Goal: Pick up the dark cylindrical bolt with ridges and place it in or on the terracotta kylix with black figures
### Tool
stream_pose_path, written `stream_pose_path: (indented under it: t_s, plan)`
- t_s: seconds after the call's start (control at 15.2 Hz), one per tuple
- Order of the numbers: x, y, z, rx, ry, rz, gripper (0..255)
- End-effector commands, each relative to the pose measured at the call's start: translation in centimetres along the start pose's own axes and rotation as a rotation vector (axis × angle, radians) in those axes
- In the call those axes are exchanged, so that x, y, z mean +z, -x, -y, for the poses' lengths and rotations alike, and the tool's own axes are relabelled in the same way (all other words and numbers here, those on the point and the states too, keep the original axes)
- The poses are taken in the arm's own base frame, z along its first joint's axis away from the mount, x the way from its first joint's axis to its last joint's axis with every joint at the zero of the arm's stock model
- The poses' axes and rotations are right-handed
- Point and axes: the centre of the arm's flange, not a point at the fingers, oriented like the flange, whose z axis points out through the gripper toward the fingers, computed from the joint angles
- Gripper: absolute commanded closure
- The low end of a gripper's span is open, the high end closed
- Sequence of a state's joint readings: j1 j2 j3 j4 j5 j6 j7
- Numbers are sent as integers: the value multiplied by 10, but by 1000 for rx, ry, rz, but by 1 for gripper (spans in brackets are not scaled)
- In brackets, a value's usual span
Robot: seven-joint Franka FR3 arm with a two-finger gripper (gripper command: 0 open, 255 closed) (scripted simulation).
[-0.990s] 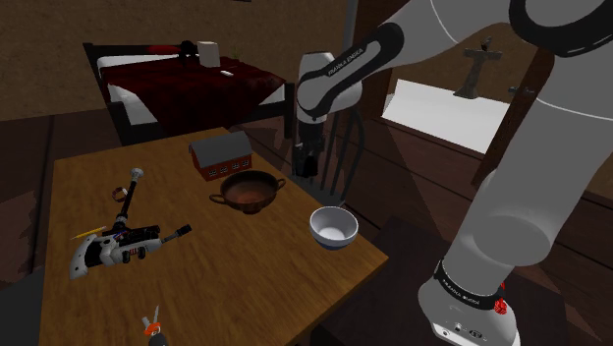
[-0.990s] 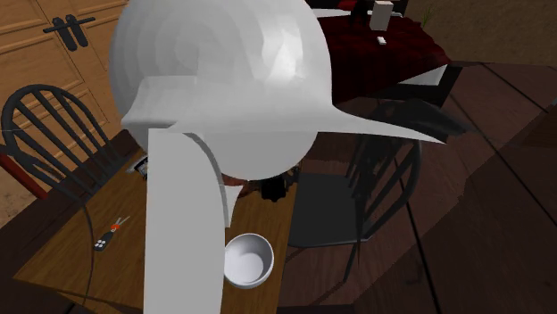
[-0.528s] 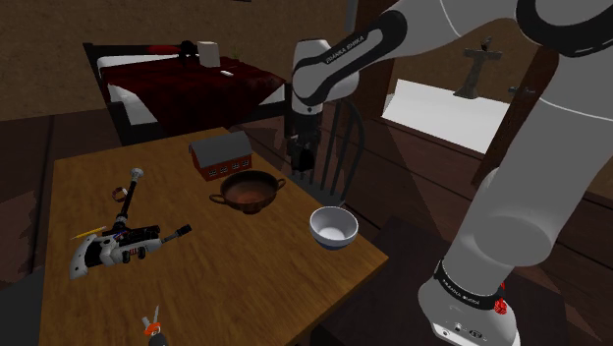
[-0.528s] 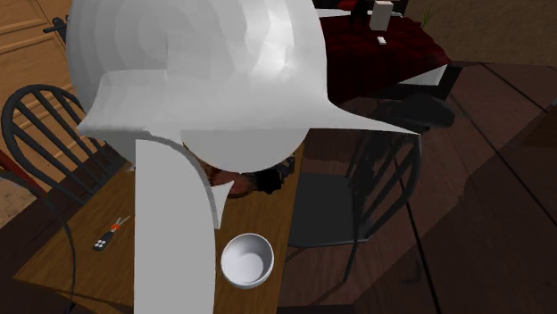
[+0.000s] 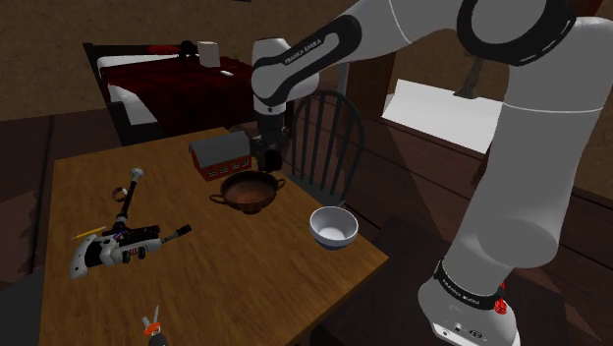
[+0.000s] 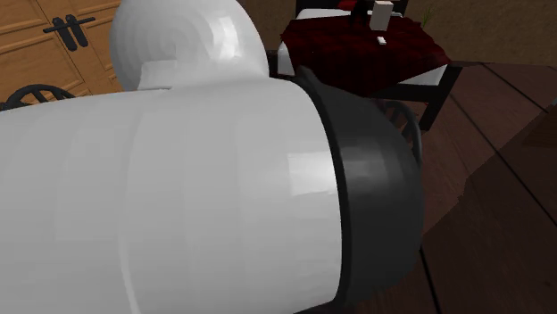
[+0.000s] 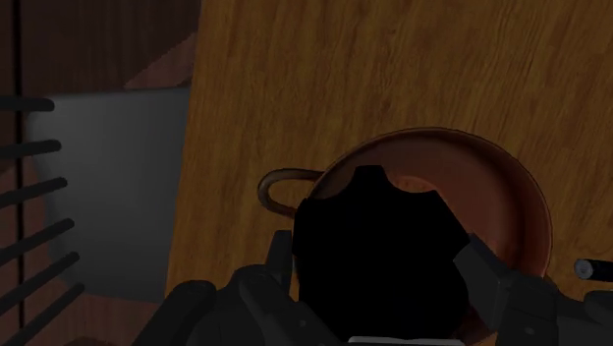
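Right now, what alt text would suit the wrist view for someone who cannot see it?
The black gripper clasps a dark ridged bolt over a reddish-brown handled bowl on a wooden table. Beyond the table's edge show the dark spindles of a chair.

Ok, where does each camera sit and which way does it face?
Shoulder view: beside the stand, looking down over the table; stand, arm and claw show, claw near the kylix.
Second exterior view: high, close against the arm, facing the bed.
Wrist view: rides the claw, looking down past the held bolt into the kylix.
Shared: shoulder and wrist both show the kylix.
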State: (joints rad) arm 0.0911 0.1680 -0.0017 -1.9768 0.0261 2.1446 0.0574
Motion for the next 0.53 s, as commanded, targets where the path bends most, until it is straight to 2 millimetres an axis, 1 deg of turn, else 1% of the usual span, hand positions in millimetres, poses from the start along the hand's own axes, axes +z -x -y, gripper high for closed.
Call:
stream_pose_path:
  t_s: [0.0, 0.13, 0.2, 0.46]
  plan:
    - [1, -17, 17, 1, 0, 0, 255]
    - [2, -35, 35, 1, 0, 0, 255]
    - [3, -48, 49, 1, 0, 0, 255]
    - [24, -48, 48, 1, 0, 0, 255]
